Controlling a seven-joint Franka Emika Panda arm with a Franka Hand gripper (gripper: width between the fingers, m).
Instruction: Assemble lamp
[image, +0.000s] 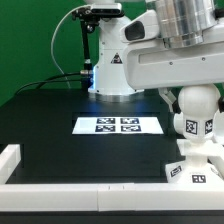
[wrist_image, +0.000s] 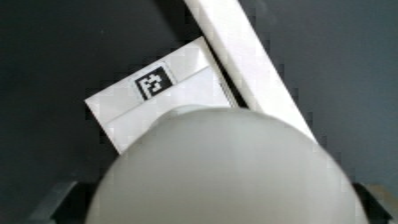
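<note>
Bulb (wrist_image: 214, 170) above base (wrist_image: 134, 112), both bearing square tags.

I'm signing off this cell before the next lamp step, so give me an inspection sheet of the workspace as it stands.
Surface: black table with a white rail along its edges; the marker board lies mid-table.
Job's things: bulb upright directly over the base at the exterior view's right, seating cannot be told; shade not seen.
Clutter: nothing seen.
Grippers: pincer straddles the bulb's round head, fingers barely visible at either side; contact cannot be told.
Cables: dark cable runs at the back towards the arm's pedestal.
Surroundings: green backdrop behind the table.
</note>
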